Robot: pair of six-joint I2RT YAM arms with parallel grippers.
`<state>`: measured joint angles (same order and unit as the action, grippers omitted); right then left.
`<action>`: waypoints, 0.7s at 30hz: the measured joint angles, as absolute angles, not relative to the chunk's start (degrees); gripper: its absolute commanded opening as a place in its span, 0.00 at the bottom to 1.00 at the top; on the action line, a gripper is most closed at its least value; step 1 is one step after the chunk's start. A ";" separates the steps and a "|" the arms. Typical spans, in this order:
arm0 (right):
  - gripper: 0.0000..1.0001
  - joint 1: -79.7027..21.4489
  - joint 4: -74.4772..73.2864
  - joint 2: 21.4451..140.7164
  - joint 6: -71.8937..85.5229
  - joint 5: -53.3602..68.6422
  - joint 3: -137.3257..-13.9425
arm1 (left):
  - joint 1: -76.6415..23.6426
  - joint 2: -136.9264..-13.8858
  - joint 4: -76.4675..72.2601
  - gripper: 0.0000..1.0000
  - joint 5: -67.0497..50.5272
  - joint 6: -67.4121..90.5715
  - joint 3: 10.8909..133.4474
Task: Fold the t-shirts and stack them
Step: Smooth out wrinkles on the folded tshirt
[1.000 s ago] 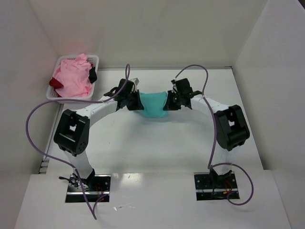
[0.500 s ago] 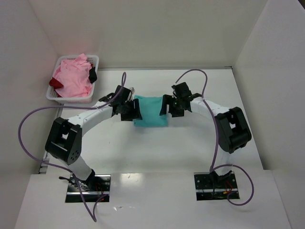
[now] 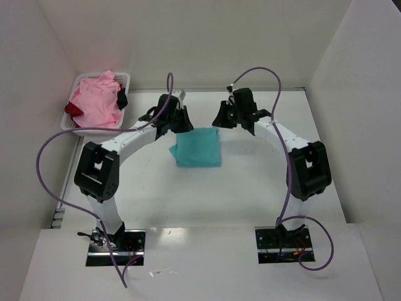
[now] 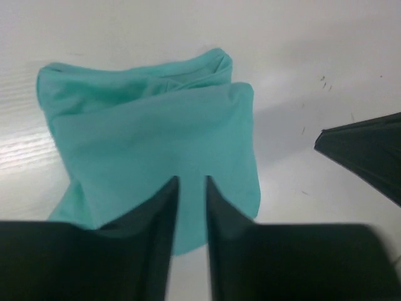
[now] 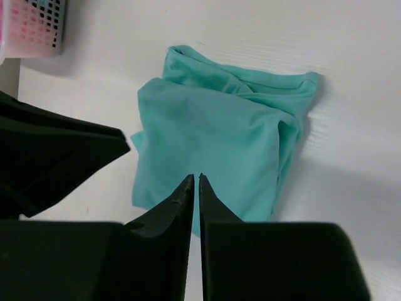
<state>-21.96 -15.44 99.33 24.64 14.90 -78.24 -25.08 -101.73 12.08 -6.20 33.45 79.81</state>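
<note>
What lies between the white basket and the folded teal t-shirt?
The left arm: in the top view its white forearm and hand cross the table between the basket and the teal t-shirt.

1. Table [image 3: 250, 188]: white, flat, matte surface.
2. Back wall [image 3: 207, 44], left wall [image 3: 28, 94], right wall [image 3: 366, 94]: plain white panels enclosing the table on three sides.
3. Near ledge [image 3: 200, 263]: white, with faint glare along its far edge.
4. Lighting: even, diffuse.

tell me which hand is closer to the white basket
Left. The left hand hangs to the right of the basket, by the far left corner of the teal shirt. The right hand is further right, past the shirt's far right corner.
</note>
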 measured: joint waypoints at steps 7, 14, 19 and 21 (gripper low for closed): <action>0.06 -21.87 -10.63 109.91 23.40 19.49 -78.35 | -24.82 -110.80 2.11 0.00 -7.05 32.75 76.44; 0.06 -21.87 -10.39 119.39 21.30 21.78 -81.52 | -23.35 -115.55 -1.89 0.00 -8.21 32.82 76.62; 0.07 -21.87 -10.44 121.75 19.92 21.15 -85.30 | -20.93 -118.17 -3.70 0.02 -8.45 32.91 78.11; 0.09 -21.87 -10.26 121.75 19.75 20.43 -85.93 | -20.03 -119.04 -4.19 0.04 -8.82 33.04 78.56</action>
<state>-21.87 -10.26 121.75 19.75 20.43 -85.93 -20.03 -119.04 -4.19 -8.82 33.04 78.56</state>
